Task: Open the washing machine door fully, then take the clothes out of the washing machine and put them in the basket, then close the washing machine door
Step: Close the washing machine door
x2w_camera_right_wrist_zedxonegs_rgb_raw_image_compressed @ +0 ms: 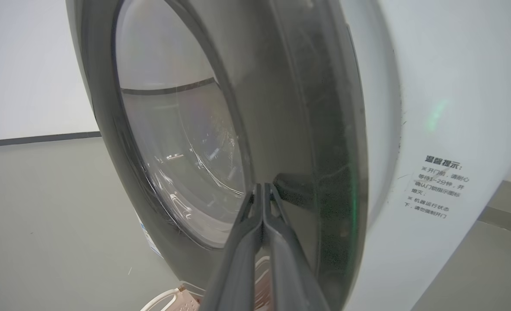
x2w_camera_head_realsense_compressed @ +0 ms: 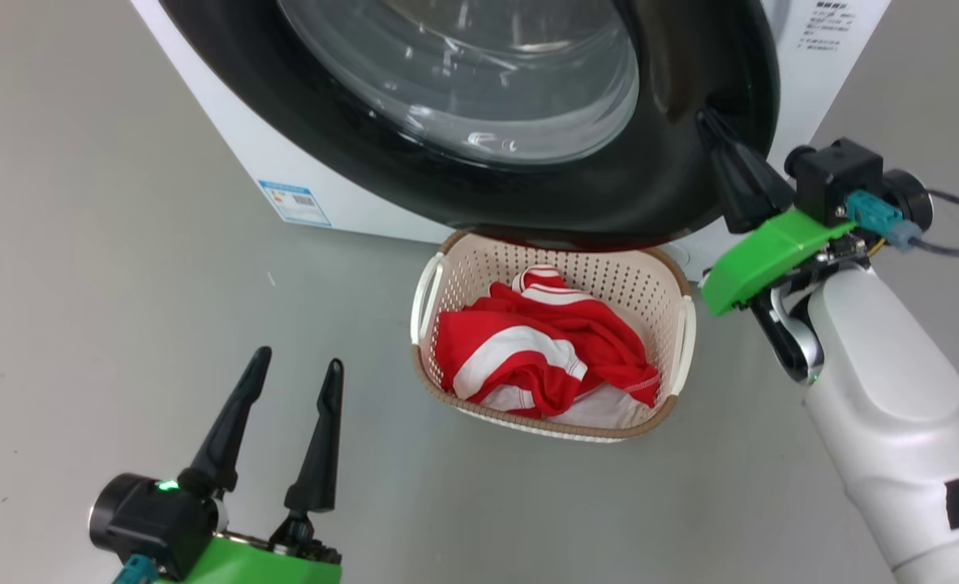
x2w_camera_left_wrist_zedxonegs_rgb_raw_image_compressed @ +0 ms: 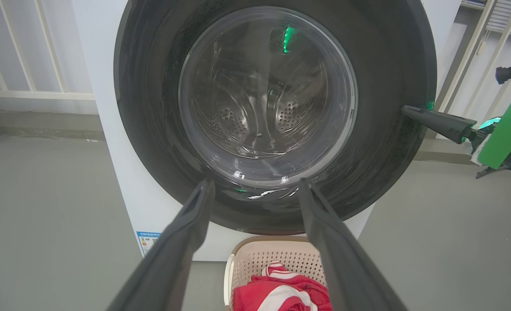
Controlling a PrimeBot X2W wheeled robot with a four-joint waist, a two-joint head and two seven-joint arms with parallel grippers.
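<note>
The washing machine door (x2w_camera_head_realsense_compressed: 609, 178) lies against the white washing machine (x2w_camera_head_realsense_compressed: 228, 138), and the steel drum shows through its glass. My right gripper (x2w_camera_head_realsense_compressed: 707, 118) is shut, with its tips touching the black rim on the door's right side (x2w_camera_right_wrist_zedxonegs_rgb_raw_image_compressed: 290, 108); the right wrist view shows them (x2w_camera_right_wrist_zedxonegs_rgb_raw_image_compressed: 262, 185) pressed together against the glossy rim. Red clothes (x2w_camera_head_realsense_compressed: 544, 357) with white stripes lie in the cream basket (x2w_camera_head_realsense_compressed: 577, 264) on the floor just below the door. At the lower left my left gripper (x2w_camera_head_realsense_compressed: 298, 357) hangs open and holds nothing, pointing at the door (x2w_camera_left_wrist_zedxonegs_rgb_raw_image_compressed: 389, 129) from a distance.
A blue label sticker (x2w_camera_head_realsense_compressed: 294, 203) sits on the machine's lower front. Grey floor (x2w_camera_head_realsense_compressed: 82, 284) surrounds the basket. A white railing (x2w_camera_left_wrist_zedxonegs_rgb_raw_image_compressed: 30, 93) stands behind the machine's left side, and my right forearm (x2w_camera_head_realsense_compressed: 885, 381) reaches in from the lower right.
</note>
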